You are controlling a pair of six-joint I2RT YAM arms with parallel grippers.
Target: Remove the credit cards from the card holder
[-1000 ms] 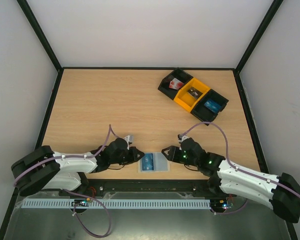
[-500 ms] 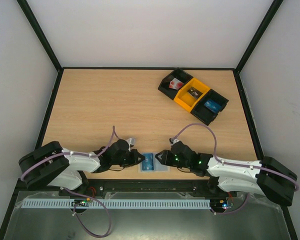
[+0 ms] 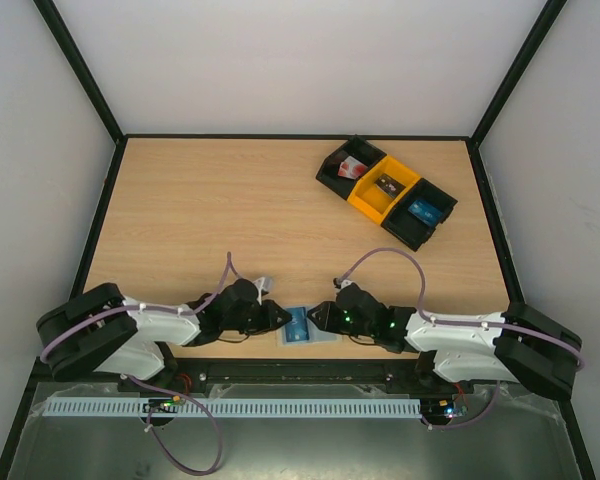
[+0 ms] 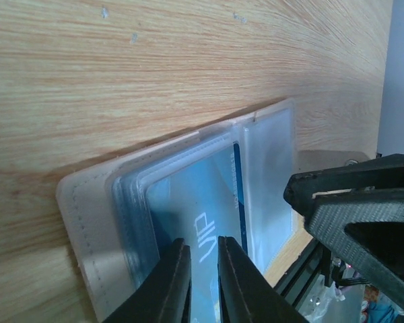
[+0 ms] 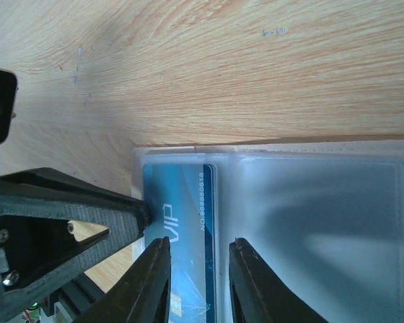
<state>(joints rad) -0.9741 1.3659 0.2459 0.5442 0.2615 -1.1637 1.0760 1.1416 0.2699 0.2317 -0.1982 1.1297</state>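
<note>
The card holder lies flat by the table's near edge, a translucent pale sleeve with two pockets. A blue credit card marked VIP sits in its left pocket; the right pocket looks empty. My left gripper comes in from the left, its tips over the card and its jaws almost together with nothing between them. My right gripper comes in from the right, open, its fingers straddling the right edge of the card. The two grippers nearly meet over the left pocket.
A row of three bins stands at the back right: a black one with a red-and-white item, a yellow one with a small dark item, and a black one with a blue card. The table's front edge runs just below the holder.
My right arm has slid left, bringing its gripper over the holder's left pocket, and its jaws have narrowed. The left gripper has stayed on the holder's left side.
</note>
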